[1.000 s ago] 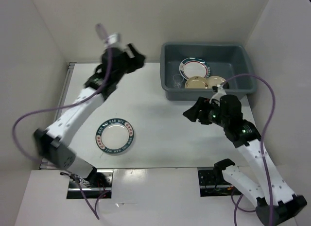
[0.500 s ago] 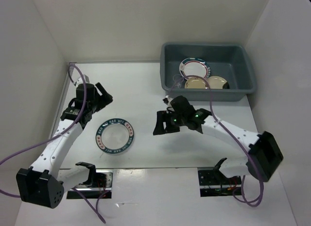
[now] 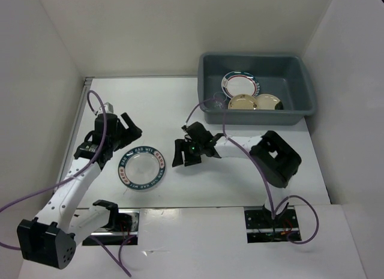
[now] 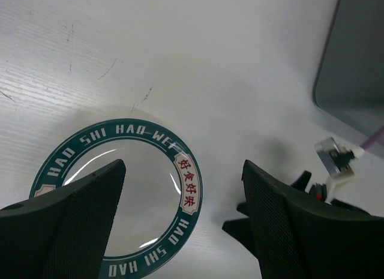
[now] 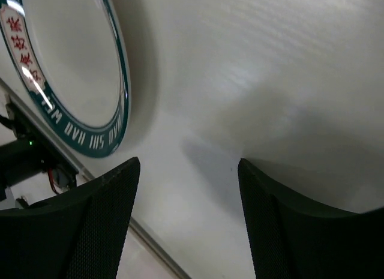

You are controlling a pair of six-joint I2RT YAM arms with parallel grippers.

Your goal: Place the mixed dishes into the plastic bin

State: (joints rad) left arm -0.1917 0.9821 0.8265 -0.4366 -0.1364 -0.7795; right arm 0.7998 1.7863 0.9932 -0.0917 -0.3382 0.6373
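Nearly done, by the look of it: one white plate with a dark teal lettered rim (image 3: pixel 142 167) remains on the table (image 3: pixel 180 105), near the front and left of centre, lying flat and face up. Being round, it has no long axis; its lettering runs round the rim. The left gripper (image 3: pixel 131 127) hangs just beyond the plate's far-left edge, jaws spread wide and empty. The right gripper (image 3: pixel 183 159) sits low just beside the plate's right edge, likewise spread and holding nothing. Neither touches the plate. Farther back on the right stands the plastic bin (image 3: pixel 258 117), mouth upward, its long axis running left to right across the table. Inside lie a matching lettered plate (image 3: pixel 240 84) and two beige plates (image 3: pixel 243 102) side by side nearer the front wall. What is left, I judge, is to lift the last plate and carry it into the bin
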